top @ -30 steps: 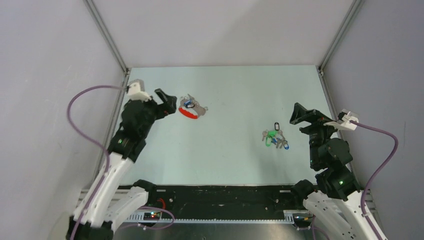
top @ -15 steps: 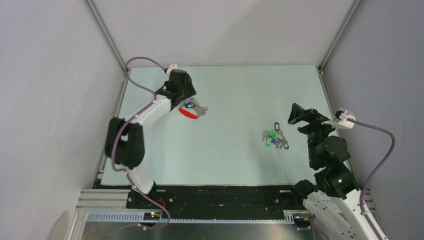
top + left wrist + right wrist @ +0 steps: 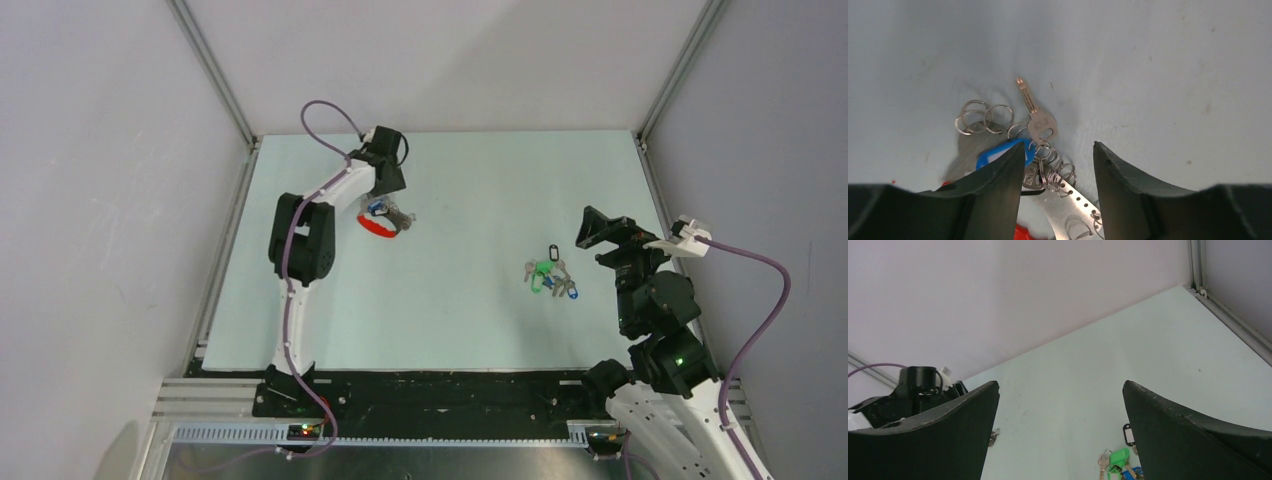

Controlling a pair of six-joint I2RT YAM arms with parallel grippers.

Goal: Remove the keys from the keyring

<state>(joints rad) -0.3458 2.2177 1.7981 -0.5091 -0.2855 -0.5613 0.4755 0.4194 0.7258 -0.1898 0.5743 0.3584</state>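
Over at the far left of the table (image 3: pixel 480 180), spotted the keyring (image 3: pixel 378 228) lying flat: red oval loop with thin metal rings hung off it. Hovering straight over it with the left gripper (image 3: pixel 1058 150), jaws about half open and closing, gripping nothing. Between the fingers, can make out a silver key (image 3: pixel 1035 112) with its blade pointing away, a blue tag (image 3: pixel 998 156) tucked partly behind one finger, a little cluster of split rings (image 3: pixel 983 117) and a perforated metal strip (image 3: pixel 1075 205). Can't tell from the wrist view whether touching anything or just above.

Over on the right, holding the right gripper (image 3: pixel 1059 385) up off the table, jaws wide apart and empty, facing across toward the far left. Just left of it, noticed the green-tag bunch (image 3: pixel 545 270), well apart from the red loop and not part of this job.

Progress-wise, would call it basically zero. Looks like everything still threaded together, no key off as far as can be seen. Left to do: pin down the loop, then work each key round its ring and off. Probably going to need both grippers, judging by how thin those rings look.
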